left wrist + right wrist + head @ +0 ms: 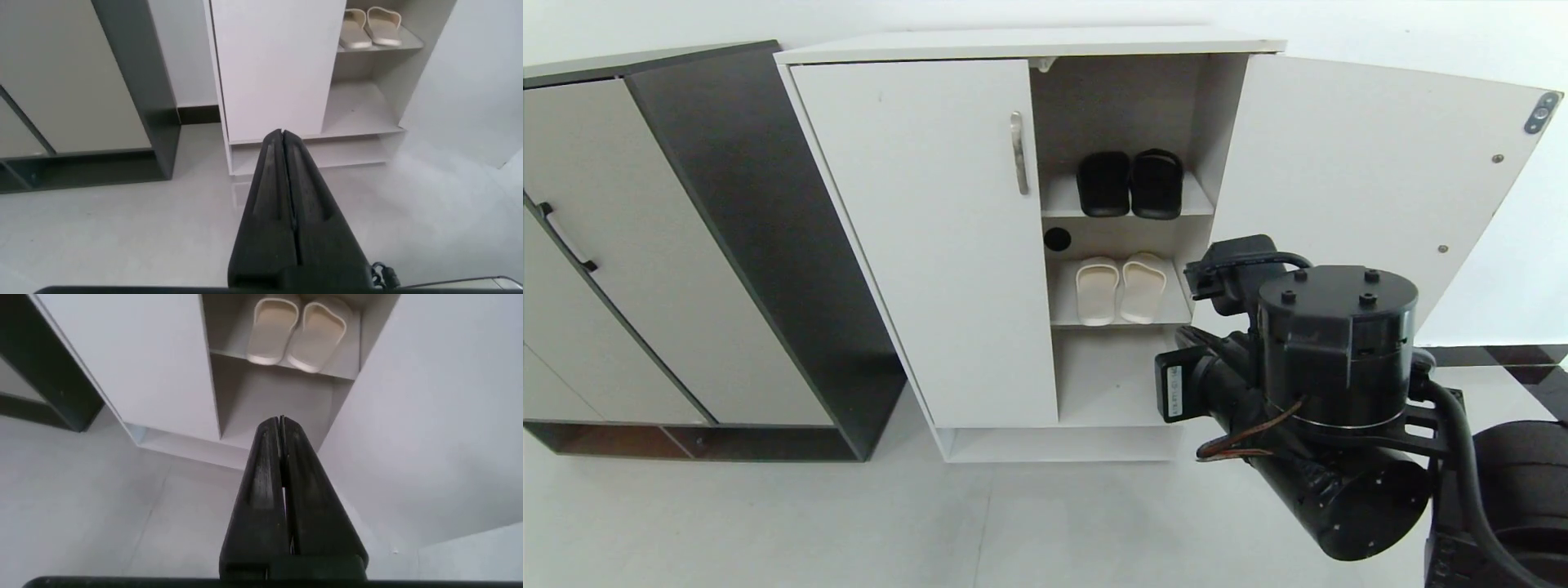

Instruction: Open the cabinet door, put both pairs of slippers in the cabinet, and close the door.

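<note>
The white cabinet (1029,45) stands with its right door (1364,180) swung wide open and its left door (931,237) closed. A pair of black slippers (1129,184) sits on the upper shelf. On the middle shelf lies a pair of cream slippers (1121,290), also visible as cream slippers (372,28) and cream slippers (298,331). My right gripper (281,421) is shut and empty, in front of the open compartment, below the cream pair. My left gripper (282,133) is shut and empty, low over the floor before the closed door.
A grey and dark cabinet (645,245) stands to the left of the white one. The white cabinet's bottom shelf (1107,384) is bare. A metal handle (1018,153) is on the closed door. Light floor (849,523) spreads in front.
</note>
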Available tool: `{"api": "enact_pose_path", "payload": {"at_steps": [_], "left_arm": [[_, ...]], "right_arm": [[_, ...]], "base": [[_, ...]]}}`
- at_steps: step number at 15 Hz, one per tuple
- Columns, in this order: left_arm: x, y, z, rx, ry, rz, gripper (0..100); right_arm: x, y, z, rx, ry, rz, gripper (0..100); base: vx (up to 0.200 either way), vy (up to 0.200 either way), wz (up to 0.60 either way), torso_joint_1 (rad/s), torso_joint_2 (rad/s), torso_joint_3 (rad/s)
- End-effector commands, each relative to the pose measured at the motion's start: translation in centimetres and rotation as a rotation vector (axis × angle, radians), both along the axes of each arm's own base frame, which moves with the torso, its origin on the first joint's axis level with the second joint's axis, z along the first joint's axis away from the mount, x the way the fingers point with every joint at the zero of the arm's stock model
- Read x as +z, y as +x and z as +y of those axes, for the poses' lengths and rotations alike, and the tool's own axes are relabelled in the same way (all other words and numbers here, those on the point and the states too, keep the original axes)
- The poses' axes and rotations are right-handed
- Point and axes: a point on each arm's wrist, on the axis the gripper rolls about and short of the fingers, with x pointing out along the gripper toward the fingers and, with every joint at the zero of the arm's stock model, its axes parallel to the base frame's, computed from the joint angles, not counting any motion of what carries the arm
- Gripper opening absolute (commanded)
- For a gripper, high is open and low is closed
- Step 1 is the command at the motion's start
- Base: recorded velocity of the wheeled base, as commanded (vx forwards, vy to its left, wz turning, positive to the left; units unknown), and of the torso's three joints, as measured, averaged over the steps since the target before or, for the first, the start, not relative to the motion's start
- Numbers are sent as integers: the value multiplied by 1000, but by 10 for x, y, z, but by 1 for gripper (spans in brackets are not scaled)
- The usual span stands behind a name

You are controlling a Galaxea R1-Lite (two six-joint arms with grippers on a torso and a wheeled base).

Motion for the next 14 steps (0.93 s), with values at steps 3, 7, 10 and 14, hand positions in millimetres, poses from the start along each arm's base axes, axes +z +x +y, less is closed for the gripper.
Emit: {"api": "enact_pose_path", "payload": {"at_steps": [3, 7, 10, 14], "left_arm": [[0, 0, 0, 0, 0, 0, 0], [0, 0, 0, 0, 0, 0, 0], [0, 0, 0, 0, 0, 0, 0], [0, 0, 0, 0, 0, 0, 0]], "right_arm": [[-1, 0, 1, 2, -3, 2, 0], [-3, 0, 1, 8, -8, 7, 0], [-5, -1, 0, 8, -13, 10, 0], [-5, -1, 0, 8, -15, 11, 0]], "base": [[0, 0, 0, 0, 0, 0], [0, 0, 0, 0, 0, 0], [0, 0, 0, 0, 0, 0], [0, 0, 0, 0, 0, 0]]}}
